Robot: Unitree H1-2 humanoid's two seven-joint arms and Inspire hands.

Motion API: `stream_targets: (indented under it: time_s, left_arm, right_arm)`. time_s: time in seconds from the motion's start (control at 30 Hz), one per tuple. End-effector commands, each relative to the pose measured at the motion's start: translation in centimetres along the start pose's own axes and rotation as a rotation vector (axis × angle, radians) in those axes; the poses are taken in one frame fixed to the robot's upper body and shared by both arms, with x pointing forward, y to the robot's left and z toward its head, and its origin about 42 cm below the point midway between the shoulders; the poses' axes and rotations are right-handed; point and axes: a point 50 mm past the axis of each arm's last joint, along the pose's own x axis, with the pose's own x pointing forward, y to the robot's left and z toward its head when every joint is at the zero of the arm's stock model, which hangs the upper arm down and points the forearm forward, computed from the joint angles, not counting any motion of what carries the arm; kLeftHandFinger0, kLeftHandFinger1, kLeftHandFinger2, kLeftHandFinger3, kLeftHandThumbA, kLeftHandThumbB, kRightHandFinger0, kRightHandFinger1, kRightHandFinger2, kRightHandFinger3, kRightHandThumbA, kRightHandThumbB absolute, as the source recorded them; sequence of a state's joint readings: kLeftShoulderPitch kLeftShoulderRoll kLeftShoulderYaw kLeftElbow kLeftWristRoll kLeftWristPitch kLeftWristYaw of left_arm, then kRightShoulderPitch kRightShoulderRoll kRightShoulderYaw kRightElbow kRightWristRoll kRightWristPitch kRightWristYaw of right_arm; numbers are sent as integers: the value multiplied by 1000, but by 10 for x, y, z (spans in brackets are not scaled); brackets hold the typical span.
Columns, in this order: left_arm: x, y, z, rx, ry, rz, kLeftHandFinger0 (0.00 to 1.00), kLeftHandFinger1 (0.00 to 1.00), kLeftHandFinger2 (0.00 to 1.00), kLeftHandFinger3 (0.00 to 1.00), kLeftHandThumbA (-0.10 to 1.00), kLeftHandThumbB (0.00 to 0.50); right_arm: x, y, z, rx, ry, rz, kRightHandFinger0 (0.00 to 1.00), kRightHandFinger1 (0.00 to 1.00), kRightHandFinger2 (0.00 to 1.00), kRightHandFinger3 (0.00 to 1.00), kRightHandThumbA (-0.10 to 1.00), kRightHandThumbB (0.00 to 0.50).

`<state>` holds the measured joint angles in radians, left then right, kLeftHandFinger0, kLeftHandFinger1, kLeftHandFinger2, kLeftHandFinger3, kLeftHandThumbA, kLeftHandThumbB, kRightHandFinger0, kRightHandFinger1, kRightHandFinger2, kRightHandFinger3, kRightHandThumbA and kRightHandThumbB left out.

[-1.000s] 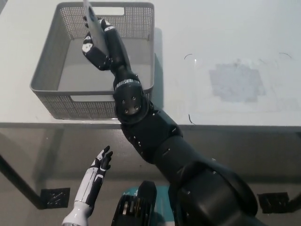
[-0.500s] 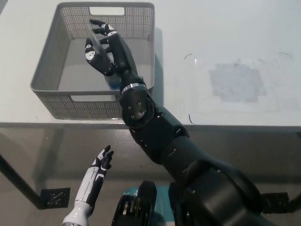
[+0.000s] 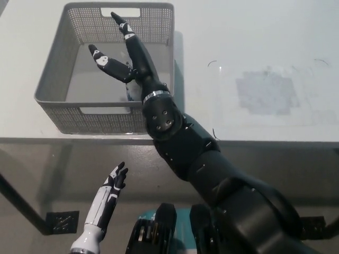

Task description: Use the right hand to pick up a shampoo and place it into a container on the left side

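Observation:
My black right hand reaches over the grey mesh basket on the left of the white table, open, fingers spread wide with nothing between them. A small pale and bluish part of the shampoo bottle shows on the basket floor just under my wrist; the arm hides most of it. My white left hand rests low at the lower left, in front of the table edge, open with fingers apart.
A greyish square patch marks the table top to the right of the basket. The table's front edge runs across the middle of the picture. The basket has handle slots in its near and far walls.
The right hand has opened over the basket and let go of the bottle, which dropped from the fingers to the basket floor. The left hand has not moved.

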<state>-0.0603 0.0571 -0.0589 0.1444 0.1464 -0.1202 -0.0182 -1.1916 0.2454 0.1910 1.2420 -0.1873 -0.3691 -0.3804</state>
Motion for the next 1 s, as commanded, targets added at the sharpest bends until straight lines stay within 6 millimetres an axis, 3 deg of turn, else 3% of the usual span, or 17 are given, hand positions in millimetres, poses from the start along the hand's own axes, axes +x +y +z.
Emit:
stream_targets:
  time_s: [0.0,0.13,0.17,0.27,0.37,0.5,0.7,0.83,0.97]
  left_arm:
    - [10,6,11,26,-50,-8,1000,1000,1000,1000,1000,64]
    - [13,8,12,26,-50,-12,1000,1000,1000,1000,1000,79]
    - [13,8,11,22,-51,-15,1000,1000,1000,1000,1000,92]
    - [13,8,10,24,-42,-18,1000,1000,1000,1000,1000,96]
    - [12,8,10,23,-28,-16,1000,1000,1000,1000,1000,87]
    - [13,9,11,30,-30,-18,1000,1000,1000,1000,1000,89]
    - [11,8,11,33,-27,-19,1000,1000,1000,1000,1000,91]
    - [7,6,8,20,-7,-26,1000,1000,1000,1000,1000,107]
    - [8,7,5,23,-9,-27,1000,1000,1000,1000,1000,111]
  right_arm:
    - [30,-38,67,77,-265,-44,1000,1000,1000,1000,878,334]
    - [27,-73,94,85,-357,-103,1000,1000,1000,1000,910,315]
    - [23,-90,106,115,-400,-136,1000,1000,1000,1000,896,325]
    - [10,-116,122,143,-463,-181,1000,1000,1000,1000,927,336]
    - [-15,-154,139,126,-542,-261,1000,1000,1000,1000,955,332]
    - [-52,-186,146,98,-602,-318,1000,1000,1000,1000,971,308]
    - [-116,-210,117,129,-619,-348,1000,1000,1000,1000,944,329]
    - [-165,-212,76,151,-562,-362,1000,1000,1000,1000,928,316]
    - [-208,-208,31,129,-405,-383,1000,1000,1000,1000,923,336]
